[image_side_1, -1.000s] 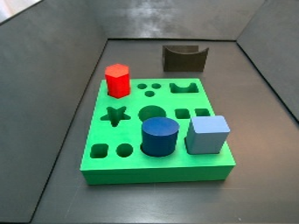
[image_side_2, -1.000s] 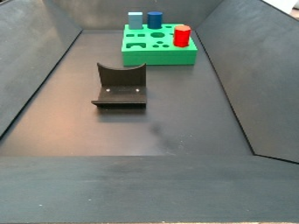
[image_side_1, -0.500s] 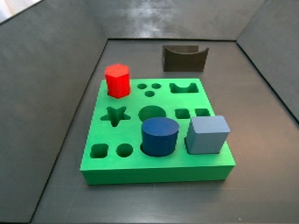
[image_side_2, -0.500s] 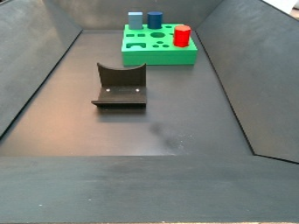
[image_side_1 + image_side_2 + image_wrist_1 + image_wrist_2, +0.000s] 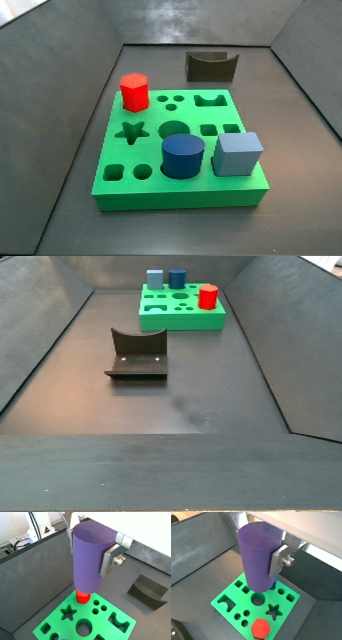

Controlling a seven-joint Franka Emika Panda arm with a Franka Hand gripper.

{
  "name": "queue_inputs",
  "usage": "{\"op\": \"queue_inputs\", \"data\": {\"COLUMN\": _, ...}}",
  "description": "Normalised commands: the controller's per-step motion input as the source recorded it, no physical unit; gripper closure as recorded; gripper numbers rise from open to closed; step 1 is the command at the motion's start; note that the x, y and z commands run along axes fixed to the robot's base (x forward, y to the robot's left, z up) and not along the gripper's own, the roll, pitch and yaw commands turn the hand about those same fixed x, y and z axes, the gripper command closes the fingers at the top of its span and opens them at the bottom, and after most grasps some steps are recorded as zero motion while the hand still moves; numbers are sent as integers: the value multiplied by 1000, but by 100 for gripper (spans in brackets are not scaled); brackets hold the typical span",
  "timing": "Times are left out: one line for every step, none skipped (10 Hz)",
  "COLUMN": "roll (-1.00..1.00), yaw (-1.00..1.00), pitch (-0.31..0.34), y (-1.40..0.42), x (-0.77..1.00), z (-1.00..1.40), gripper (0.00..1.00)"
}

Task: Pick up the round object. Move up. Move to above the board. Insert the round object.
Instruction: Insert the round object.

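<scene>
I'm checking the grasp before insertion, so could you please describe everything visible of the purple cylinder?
The purple cylinder is tall, slim, smooth and matte, with a flat top. It hangs upright, clamped in the gripper; one silver finger presses its side. In both wrist views it is above the green board, not yet in a hole. Neither side view shows it.
</scene>
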Motion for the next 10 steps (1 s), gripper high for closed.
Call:
{"op": "queue_inputs", "data": {"roll": 16, "yaw": 0, "pitch": -46, "y": -86, "x": 0, "z": -334, "gripper": 100}}
{"op": "queue_inputs", "data": {"roll": 21, "yaw": 0, "pitch": -57, "y": -86, "x": 0, "z": -366, "gripper": 100}}
{"op": "queue_inputs", "data": {"roll": 21, "yaw": 0, "pitch": -74, "y": -100, "x": 0, "z": -414, "gripper": 100}}
{"op": "queue_inputs", "data": {"roll": 31, "yaw": 0, "pitch": -79, "y": -117, "x": 0, "z": -423, "gripper": 100}}
{"op": "queue_inputs", "data": {"roll": 79, "yaw": 0, "pitch": -141, "y": -226, "x": 0, "z": -449, "gripper": 100}}
{"op": "queue_inputs", "data": {"roll": 94, "yaw": 0, "pitch": -139, "y": -203, "x": 0, "z": -451, "gripper": 100}}
{"op": "queue_inputs", "data": {"roll": 123, "yaw": 0, "pitch": -153, "y": -177, "x": 0, "z": -483, "gripper": 100}}
{"op": "queue_inputs", "data": {"roll": 106, "yaw": 0, "pitch": -187, "y": -197, "x": 0, "z": -549, "gripper": 100}}
{"op": "queue_inputs", "data": {"roll": 120, "yaw": 0, "pitch": -199, "y": -203, "x": 0, "z": -557, "gripper": 100}}
{"op": "queue_inputs", "data": {"roll": 119, "yaw": 0, "pitch": -189, "y": -186, "x": 26, "z": -549, "gripper": 100}}
